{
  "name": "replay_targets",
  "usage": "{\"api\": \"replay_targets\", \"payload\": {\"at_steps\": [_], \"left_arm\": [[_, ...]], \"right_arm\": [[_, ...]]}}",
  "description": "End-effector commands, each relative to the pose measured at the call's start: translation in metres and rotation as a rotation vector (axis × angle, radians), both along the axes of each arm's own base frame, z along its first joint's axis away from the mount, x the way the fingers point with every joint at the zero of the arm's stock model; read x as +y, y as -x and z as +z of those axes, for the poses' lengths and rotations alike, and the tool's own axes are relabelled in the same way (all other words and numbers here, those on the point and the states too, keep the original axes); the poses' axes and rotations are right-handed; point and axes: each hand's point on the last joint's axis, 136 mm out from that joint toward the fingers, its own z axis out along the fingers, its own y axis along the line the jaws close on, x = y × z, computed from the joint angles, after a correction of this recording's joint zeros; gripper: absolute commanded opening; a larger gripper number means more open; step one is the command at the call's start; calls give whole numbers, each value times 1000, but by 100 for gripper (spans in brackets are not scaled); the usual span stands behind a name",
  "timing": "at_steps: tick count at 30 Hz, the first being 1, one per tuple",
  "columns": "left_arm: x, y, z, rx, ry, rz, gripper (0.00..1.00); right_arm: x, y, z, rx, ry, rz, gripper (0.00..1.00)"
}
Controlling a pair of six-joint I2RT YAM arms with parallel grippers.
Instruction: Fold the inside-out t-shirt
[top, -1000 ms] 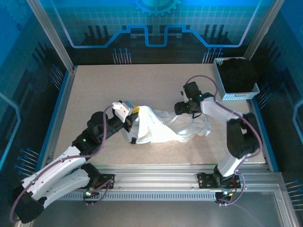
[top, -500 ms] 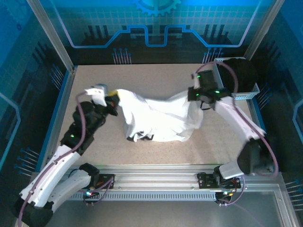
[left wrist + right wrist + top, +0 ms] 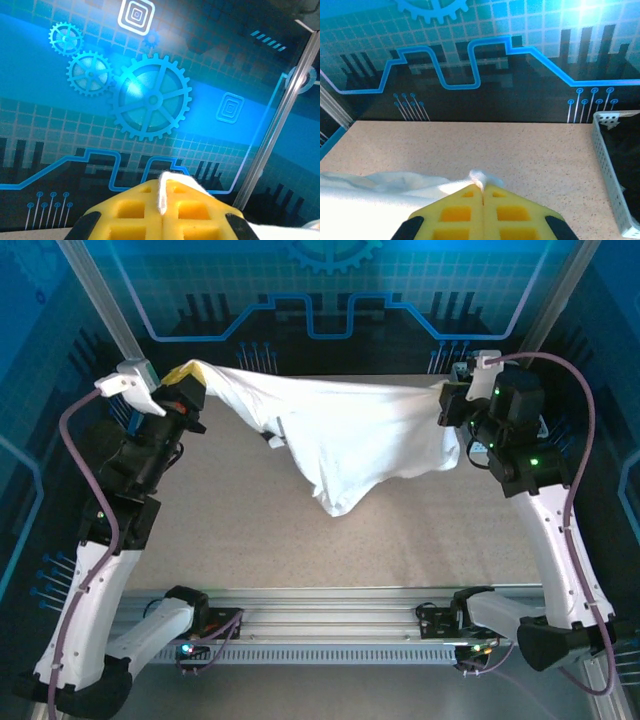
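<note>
The inside-out t-shirt (image 3: 350,435) is white and hangs stretched in the air between my two grippers, over the back half of the table. Its lowest point droops toward the table's middle. My left gripper (image 3: 190,380) is raised at the back left and shut on one end of the shirt. In the left wrist view, a thin fold of the t-shirt (image 3: 164,190) is pinched between the yellow pads of that gripper (image 3: 163,187). My right gripper (image 3: 445,400) is raised at the back right, shut on the other end. The right wrist view has the t-shirt (image 3: 380,192) trailing left from that gripper (image 3: 483,189).
A white perforated basket (image 3: 610,175) holding a black garment (image 3: 627,150) stands at the table's back right, close to my right gripper. The speckled table (image 3: 300,530) has blue rails at its sides. Aluminium posts and the printed back wall (image 3: 320,300) close off the space.
The right gripper has shut on the shirt. Both arms have risen and spread toward the back corners, lifting the shirt off the table and stretching it out.
</note>
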Motion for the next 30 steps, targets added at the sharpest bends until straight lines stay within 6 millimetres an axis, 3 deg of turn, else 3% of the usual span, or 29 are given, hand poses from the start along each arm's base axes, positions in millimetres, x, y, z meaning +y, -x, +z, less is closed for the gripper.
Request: {"api": "replay_targets", "payload": {"at_steps": [1, 3, 6, 9, 12, 14, 16, 19, 23, 27, 30], "left_arm": [[6, -4, -9, 33, -24, 23, 0], [0, -8, -24, 75, -29, -11, 0], [-9, -13, -42, 133, -25, -61, 0], [-13, -20, -62, 184, -13, -78, 0], [-14, -27, -83, 235, -2, -84, 0], [-16, -29, -96, 265, 2, -92, 0], [-17, -31, -110, 294, 4, -94, 0], [-15, -32, -127, 331, 0, -81, 0], [-14, -29, -137, 356, -2, -81, 0], [-15, -28, -139, 359, 2, -87, 0], [-16, -27, -141, 363, 3, -96, 0]], "right_arm": [[16, -4, -30, 81, -2, 56, 0], [27, -19, -56, 148, 6, 80, 3], [35, -61, -108, 264, 29, 67, 7], [43, -108, -178, 466, 65, 58, 24], [41, -120, -227, 586, 109, 36, 44], [43, -102, -239, 607, 114, 51, 52], [50, -71, -254, 642, 109, 80, 56], [62, -15, -283, 722, 115, 125, 58], [64, 36, -318, 814, 79, 131, 58], [54, 54, -348, 870, 91, 85, 56], [56, 51, -361, 892, 68, 81, 54]]}}
